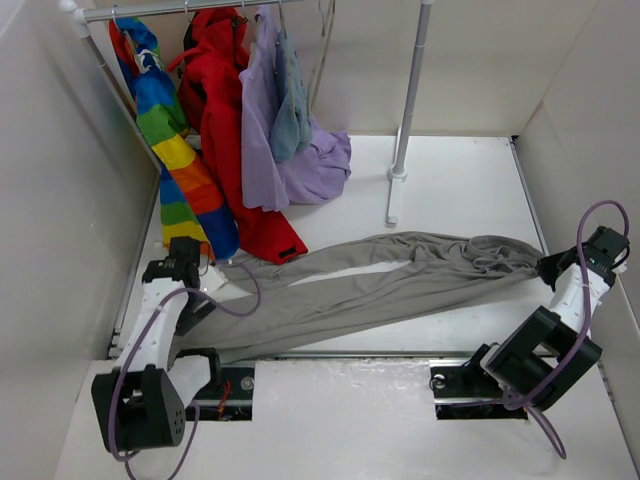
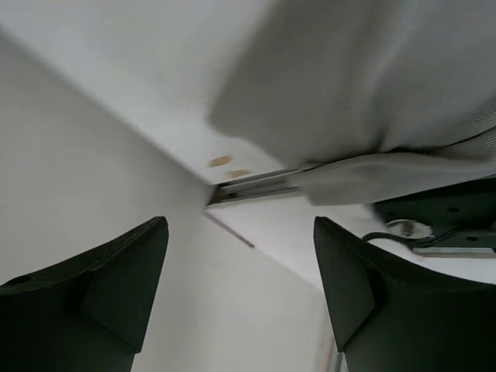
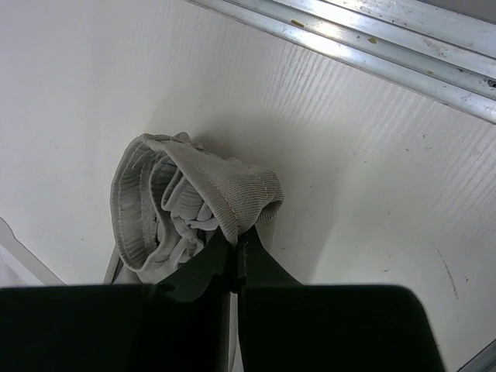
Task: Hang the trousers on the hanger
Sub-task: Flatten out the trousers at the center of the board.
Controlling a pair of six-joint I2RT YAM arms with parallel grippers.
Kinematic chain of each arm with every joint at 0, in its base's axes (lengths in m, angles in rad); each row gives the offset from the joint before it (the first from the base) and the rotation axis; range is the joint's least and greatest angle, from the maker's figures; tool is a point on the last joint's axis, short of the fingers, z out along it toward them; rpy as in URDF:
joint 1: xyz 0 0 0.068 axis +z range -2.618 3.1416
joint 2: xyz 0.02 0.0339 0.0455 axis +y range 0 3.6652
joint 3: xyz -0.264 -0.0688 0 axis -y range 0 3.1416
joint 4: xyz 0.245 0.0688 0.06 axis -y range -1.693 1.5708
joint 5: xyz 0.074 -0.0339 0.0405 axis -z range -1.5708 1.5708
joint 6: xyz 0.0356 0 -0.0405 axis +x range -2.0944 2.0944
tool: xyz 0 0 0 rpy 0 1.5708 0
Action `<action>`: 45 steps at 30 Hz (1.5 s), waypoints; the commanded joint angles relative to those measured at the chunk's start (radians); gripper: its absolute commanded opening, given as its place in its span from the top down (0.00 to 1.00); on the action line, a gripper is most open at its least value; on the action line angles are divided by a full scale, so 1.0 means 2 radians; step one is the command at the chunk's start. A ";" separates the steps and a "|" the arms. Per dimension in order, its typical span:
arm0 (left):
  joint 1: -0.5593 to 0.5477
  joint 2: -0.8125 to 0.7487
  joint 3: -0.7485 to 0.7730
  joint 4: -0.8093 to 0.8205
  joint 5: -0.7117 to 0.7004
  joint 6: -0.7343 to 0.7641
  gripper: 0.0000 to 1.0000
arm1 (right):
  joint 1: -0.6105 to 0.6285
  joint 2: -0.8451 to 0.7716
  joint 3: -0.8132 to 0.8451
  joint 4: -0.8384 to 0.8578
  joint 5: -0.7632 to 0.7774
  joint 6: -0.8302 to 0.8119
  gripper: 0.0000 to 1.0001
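Note:
The grey-beige trousers [image 1: 370,285] lie stretched across the white table, legs to the left and gathered waist to the right. My right gripper [image 1: 548,268] is shut on the waistband at the right end. In the right wrist view the closed tips [image 3: 236,240] pinch the ribbed waistband [image 3: 194,194] just above the table. My left gripper [image 1: 200,300] is open and empty beside the leg ends. In its wrist view [image 2: 240,271] the trouser fabric [image 2: 372,77] lies ahead of the jaws, apart from them. A slim grey hanger [image 1: 322,55] hangs at the rail's right end, beside the lilac garment.
A rainbow garment [image 1: 170,130], red coat [image 1: 225,130], lilac garment [image 1: 265,140] and small blue-grey garment [image 1: 290,110] hang from the rail [image 1: 180,10]. A thick pale-grey pole [image 1: 410,100] stands at the back centre. White walls close in both sides. A metal track [image 1: 400,355] runs along the near edge.

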 commanded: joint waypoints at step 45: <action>0.075 0.156 0.055 0.263 0.041 -0.121 0.44 | -0.005 0.004 -0.049 0.104 -0.084 -0.032 1.00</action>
